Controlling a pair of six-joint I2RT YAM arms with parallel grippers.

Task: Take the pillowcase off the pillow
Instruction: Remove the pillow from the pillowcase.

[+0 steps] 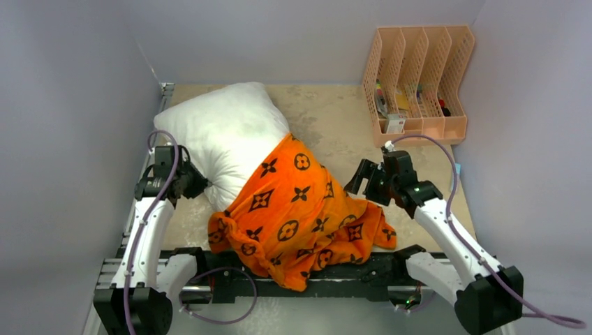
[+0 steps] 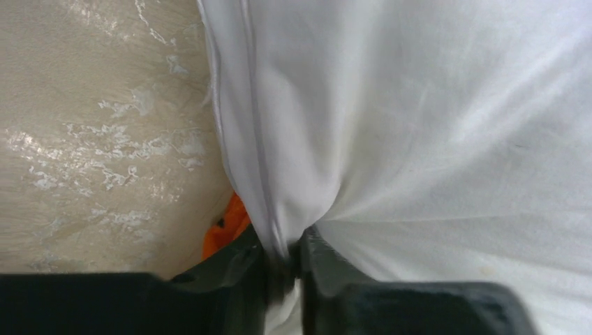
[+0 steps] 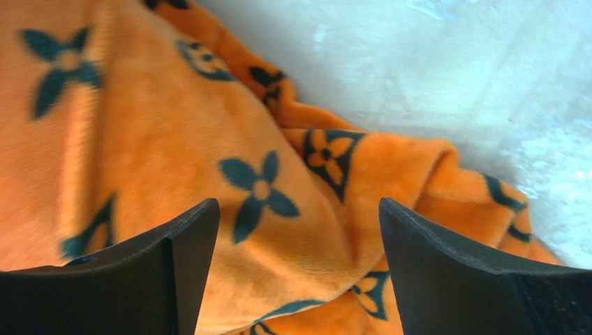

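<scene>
The white pillow [image 1: 222, 132] lies slanted from the far left toward the middle, its near half still inside the orange pillowcase [image 1: 297, 213], which bunches toward the table's front edge. My left gripper [image 1: 197, 183] is shut on a pinch of the pillow [image 2: 391, 125] at its left edge; a sliver of the pillowcase [image 2: 225, 230] peeks beside the left finger. My right gripper [image 1: 358, 183] stands open just right of the pillowcase, nothing between its fingers [image 3: 178, 258]. The plush pillowcase [image 3: 181, 139] with its black motifs fills the right wrist view beneath that gripper [image 3: 299, 230].
A peach plastic file rack [image 1: 417, 84] with small items stands at the back right. Grey walls close in on three sides. Beige tabletop [image 1: 335, 118] shows between the pillow and the rack, and the arm bases sit along the front rail [image 1: 363, 269].
</scene>
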